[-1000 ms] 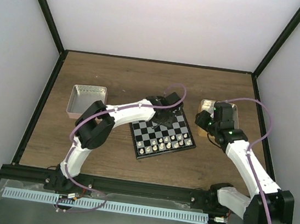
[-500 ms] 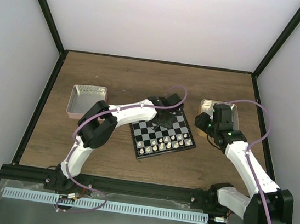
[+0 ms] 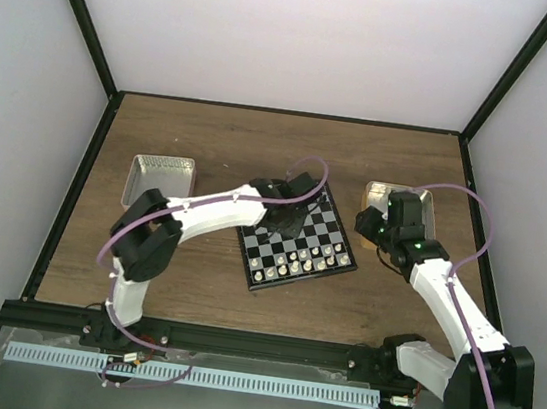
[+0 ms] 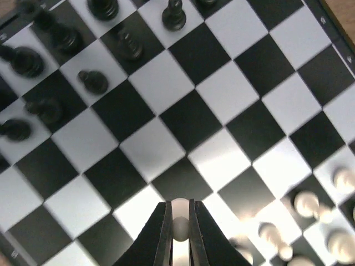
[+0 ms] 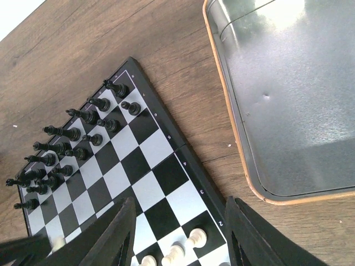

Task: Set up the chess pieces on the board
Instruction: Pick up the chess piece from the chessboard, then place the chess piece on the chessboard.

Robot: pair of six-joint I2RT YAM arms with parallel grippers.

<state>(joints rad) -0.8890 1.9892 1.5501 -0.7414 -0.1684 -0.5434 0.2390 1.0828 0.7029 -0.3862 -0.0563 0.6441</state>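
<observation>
The wooden table (image 3: 261, 142) is carrying the chessboard (image 3: 324, 231) at its middle, with a pink tray (image 3: 160, 185) lying off at 9 o'clock and an orange-tan tray (image 5: 222, 94) at 3 o'clock.

The left arm is reaching across the board, so it is the nearer one by far. The left gripper (image 4: 179, 207) is pinching one cream-white chess piece (image 4: 179, 224), its jaws drawn in narrow against the piece's sides. The right gripper (image 5: 180, 202) is hanging half spread and holding nothing, over the board's edge beside the orange-tan tray.

In the left wrist view, the held piece is sitting over a corner where pale and dark squares meet near the board's middle. The other white chessmen (image 4: 305, 202) are gathering at 4 o'clock from it, and the black chessmen (image 4: 94, 80) are standing at 10 to 11 o'clock. Seen from above, the white ranks are filling the board's 6 o'clock edge. I judge the piece is needing to travel that way.

The piece is looking small, smooth and pale, narrower than a square. Its long axis seems to be running along the fingers. I cannot tell whether it is touching the board.
</observation>
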